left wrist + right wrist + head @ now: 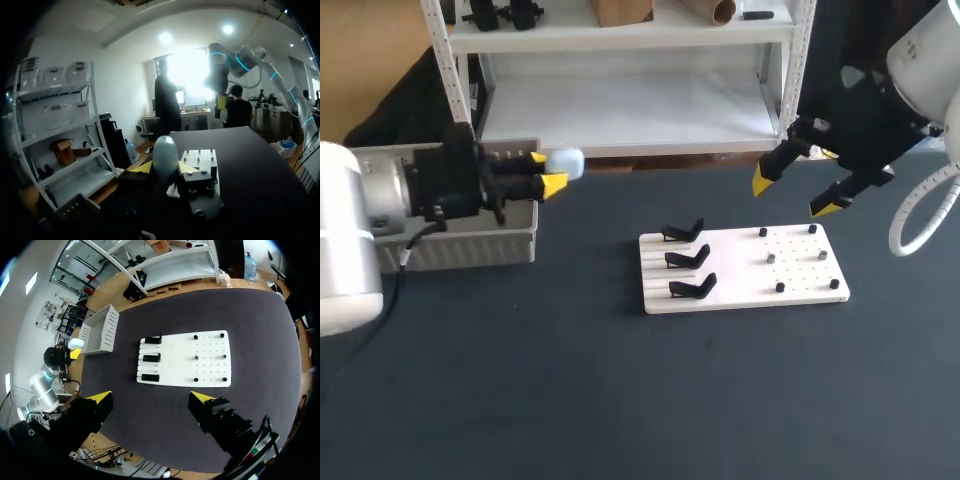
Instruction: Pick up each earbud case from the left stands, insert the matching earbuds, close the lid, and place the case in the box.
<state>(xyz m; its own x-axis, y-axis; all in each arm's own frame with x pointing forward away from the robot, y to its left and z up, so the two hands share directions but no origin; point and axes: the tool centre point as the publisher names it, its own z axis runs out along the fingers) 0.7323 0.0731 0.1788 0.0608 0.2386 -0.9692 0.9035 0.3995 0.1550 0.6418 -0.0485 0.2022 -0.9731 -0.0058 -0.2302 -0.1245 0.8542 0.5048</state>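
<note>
left fingers [552,184] pinch earbud case [566,163] beside box [470,250] | right fingers [764,180] spread | risk: early release drops case on table [620,400]

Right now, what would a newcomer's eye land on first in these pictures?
The left claw grips a pale earbud case in the air close by the grey box. On the white board, all three black stands are empty. The right claw hangs open in the air near the board's right end.

Matt dark table [570,400], smooth white board [740,290], smooth pale case [565,163], grey plastic box [470,245]
</note>
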